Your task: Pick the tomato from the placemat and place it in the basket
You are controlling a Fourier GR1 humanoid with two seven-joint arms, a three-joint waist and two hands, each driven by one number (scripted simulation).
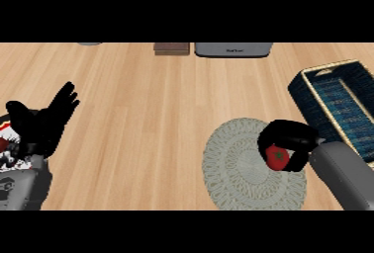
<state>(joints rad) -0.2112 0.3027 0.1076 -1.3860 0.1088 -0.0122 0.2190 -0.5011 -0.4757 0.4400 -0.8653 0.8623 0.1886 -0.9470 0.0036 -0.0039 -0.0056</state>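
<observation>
A red tomato (277, 156) with a green stem shows inside my right hand (288, 140), whose black fingers curl round it over the right part of the round grey woven placemat (237, 170). Whether the tomato still touches the mat cannot be told. The dark blue basket (315, 99) with a tan rim stands at the right edge, just beyond that hand. My left hand (45, 121) rests open at the left edge, fingers pointing up.
At the counter's far edge stand a grey appliance (232, 49) and a small brown block (171, 48). Light wooden countertop (146, 108) spreads between the two hands.
</observation>
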